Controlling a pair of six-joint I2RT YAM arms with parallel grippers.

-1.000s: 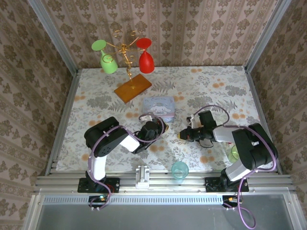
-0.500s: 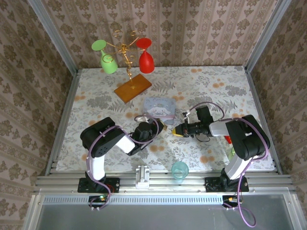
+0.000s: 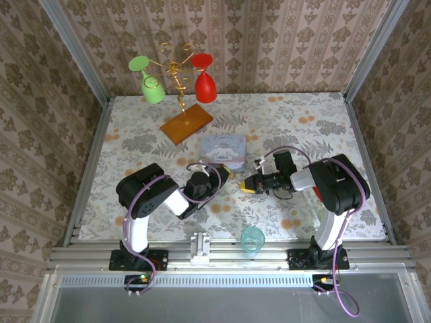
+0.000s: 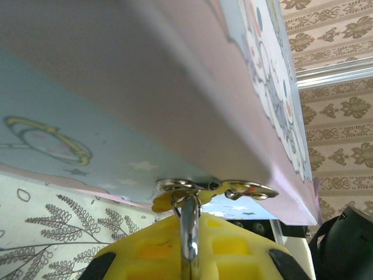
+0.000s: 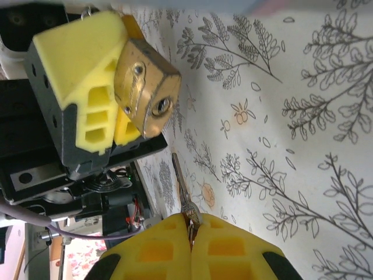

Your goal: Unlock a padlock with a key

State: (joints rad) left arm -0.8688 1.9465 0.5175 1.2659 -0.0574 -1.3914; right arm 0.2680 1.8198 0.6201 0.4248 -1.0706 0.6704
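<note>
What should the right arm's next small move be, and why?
Probably ease the key forward and nudge it into line with the keyhole. The right gripper pinches the key, whose tip stands short of the padlock; the left gripper holds the padlock with its keyhole facing the key.

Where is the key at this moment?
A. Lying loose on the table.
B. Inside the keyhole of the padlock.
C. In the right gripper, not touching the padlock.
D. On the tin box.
C: the key sticks out of the shut right gripper, and a gap shows between its tip and the padlock.
</note>
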